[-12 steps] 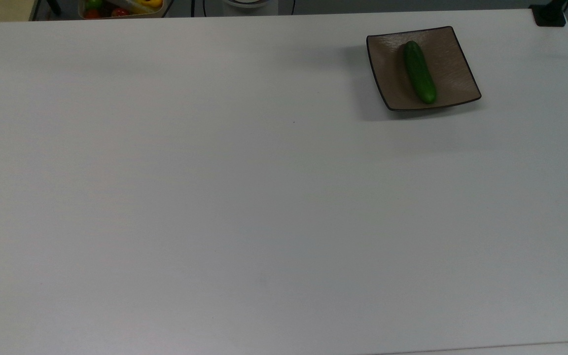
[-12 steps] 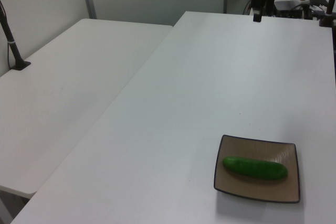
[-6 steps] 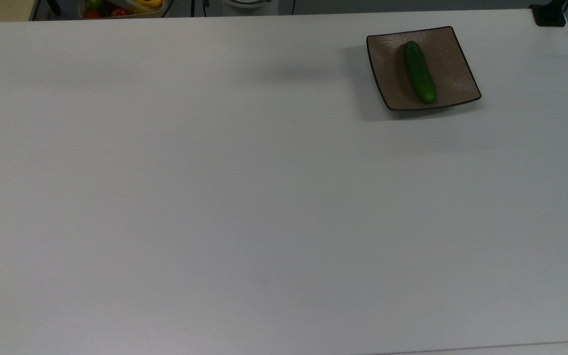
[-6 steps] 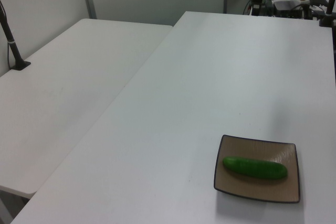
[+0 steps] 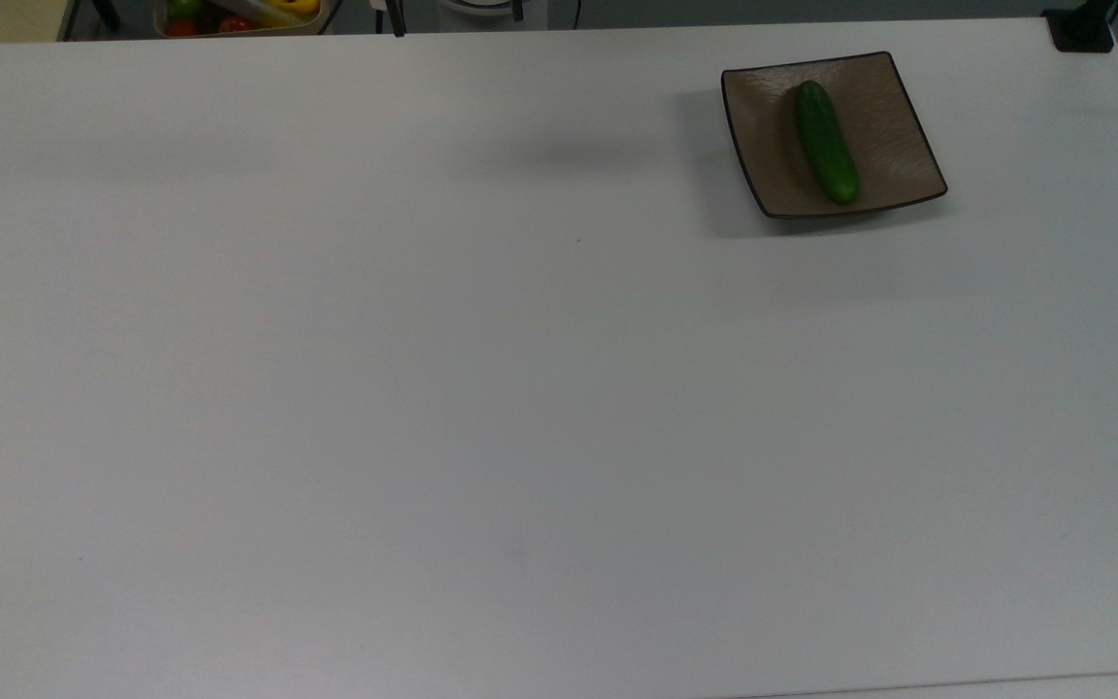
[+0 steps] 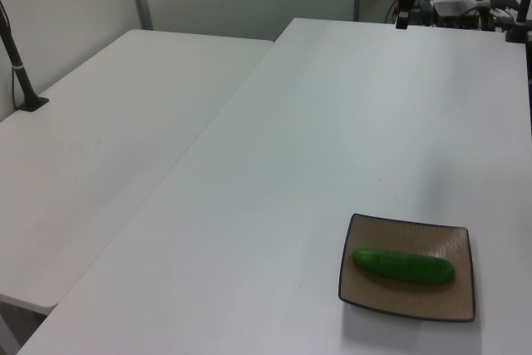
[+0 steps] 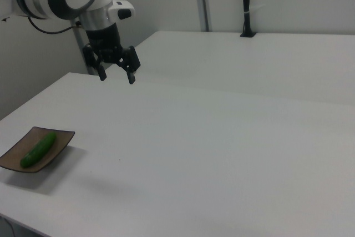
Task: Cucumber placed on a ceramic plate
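Note:
The dark green cucumber (image 5: 826, 141) lies flat across the middle of the square brown ceramic plate (image 5: 884, 116), near the table's corner at the top view's upper right. The left view has the cucumber (image 6: 404, 265) on the plate (image 6: 449, 243) at its lower right. The right view has the cucumber (image 7: 37, 149) and plate (image 7: 62, 139) at its lower left. My gripper (image 7: 116, 76) hangs open and empty above the table, well away from the plate and higher than it, on the right view's upper left.
The white table (image 5: 423, 388) is wide and bare. A bin of colourful produce (image 5: 239, 15) sits beyond its far edge. A black post base (image 5: 1083, 29) stands at one corner. A second white table (image 6: 100, 139) adjoins it.
The arm's shadow on the table has slid toward the top view's left, and a dark fingertip now pokes in at the top view's upper edge. Cucumber and plate have not moved.

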Robot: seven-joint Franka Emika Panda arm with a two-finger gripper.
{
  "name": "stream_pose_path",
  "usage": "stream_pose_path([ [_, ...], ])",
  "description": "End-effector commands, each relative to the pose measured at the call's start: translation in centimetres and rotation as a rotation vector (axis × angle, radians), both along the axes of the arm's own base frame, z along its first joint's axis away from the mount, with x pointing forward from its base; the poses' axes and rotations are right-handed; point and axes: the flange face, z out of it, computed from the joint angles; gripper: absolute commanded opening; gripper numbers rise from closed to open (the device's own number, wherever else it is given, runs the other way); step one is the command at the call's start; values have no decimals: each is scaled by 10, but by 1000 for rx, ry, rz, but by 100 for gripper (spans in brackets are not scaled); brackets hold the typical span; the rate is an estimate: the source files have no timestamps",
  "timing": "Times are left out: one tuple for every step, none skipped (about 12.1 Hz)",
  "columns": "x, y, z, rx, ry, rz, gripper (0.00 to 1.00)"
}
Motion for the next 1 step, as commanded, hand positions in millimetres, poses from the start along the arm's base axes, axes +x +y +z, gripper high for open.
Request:
stream_pose_path([
  [2,3,-6,22,-5,21,100],
])
